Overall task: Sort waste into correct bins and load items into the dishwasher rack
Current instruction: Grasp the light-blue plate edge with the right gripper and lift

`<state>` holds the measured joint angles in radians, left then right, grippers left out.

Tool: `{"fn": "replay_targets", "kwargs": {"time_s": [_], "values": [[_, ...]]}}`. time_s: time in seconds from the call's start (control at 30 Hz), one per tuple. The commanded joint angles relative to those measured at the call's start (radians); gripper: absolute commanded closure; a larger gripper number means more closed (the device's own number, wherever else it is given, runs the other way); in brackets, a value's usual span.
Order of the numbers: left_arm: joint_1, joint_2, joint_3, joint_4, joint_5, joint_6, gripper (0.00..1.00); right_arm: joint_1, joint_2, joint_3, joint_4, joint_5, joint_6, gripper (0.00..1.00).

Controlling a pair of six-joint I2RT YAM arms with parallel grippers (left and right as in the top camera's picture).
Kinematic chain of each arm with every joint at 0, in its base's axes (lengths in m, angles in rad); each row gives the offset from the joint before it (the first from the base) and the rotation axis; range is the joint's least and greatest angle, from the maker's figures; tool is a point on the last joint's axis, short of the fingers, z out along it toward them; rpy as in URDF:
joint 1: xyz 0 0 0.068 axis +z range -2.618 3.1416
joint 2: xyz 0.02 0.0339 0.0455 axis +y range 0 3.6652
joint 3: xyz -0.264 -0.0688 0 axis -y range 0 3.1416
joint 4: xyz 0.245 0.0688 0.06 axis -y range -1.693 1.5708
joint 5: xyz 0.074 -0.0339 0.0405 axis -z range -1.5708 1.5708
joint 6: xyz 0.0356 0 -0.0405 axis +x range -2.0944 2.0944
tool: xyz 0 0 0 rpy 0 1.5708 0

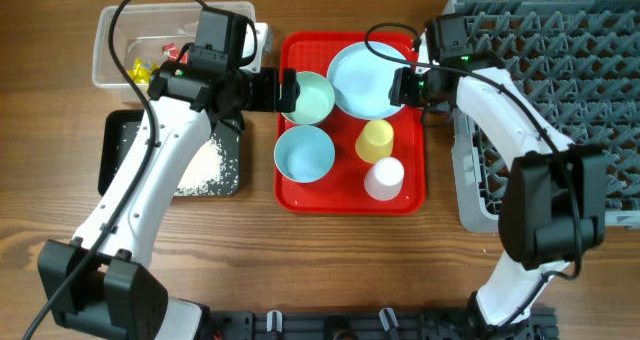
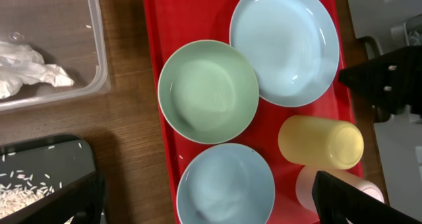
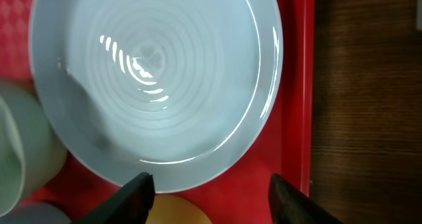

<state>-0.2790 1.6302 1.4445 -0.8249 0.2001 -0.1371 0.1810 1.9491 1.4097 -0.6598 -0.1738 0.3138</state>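
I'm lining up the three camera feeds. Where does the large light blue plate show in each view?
Overhead: the light blue plate sits upper middle of the picture, in the top right corner of the red tray.
Left wrist: plate at top right, next to the green bowl.
Right wrist: plate fills most of the frame, toward the upper left.
Shared landmark: the red tray under the plate shows in all three.

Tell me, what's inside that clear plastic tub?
The clear tub holds a yellow wrapper, a red wrapper and a crumpled white tissue. From overhead, the left arm covers part of it.
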Motion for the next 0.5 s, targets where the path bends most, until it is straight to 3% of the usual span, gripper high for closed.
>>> {"fn": "replay_targets", "kwargs": {"time_s": [0.0,0.13,0.33,0.47], "values": [[0.007,0.006,-0.008,0.011,0.008,-0.009,0.00,0.003,0.058,0.008,0.022,0.018,0.005,0.44],[0.007,0.006,-0.008,0.010,0.008,-0.009,0.00,0.003,0.095,0.005,0.070,0.021,0.012,0.53],[0.007,0.006,-0.008,-0.004,0.008,-0.005,0.00,0.003,0.163,0.003,0.112,0.021,0.030,0.57],[0.008,0.006,-0.008,-0.007,-0.071,0.002,0.00,0.003,0.170,0.004,0.138,0.021,0.031,0.83]]}}
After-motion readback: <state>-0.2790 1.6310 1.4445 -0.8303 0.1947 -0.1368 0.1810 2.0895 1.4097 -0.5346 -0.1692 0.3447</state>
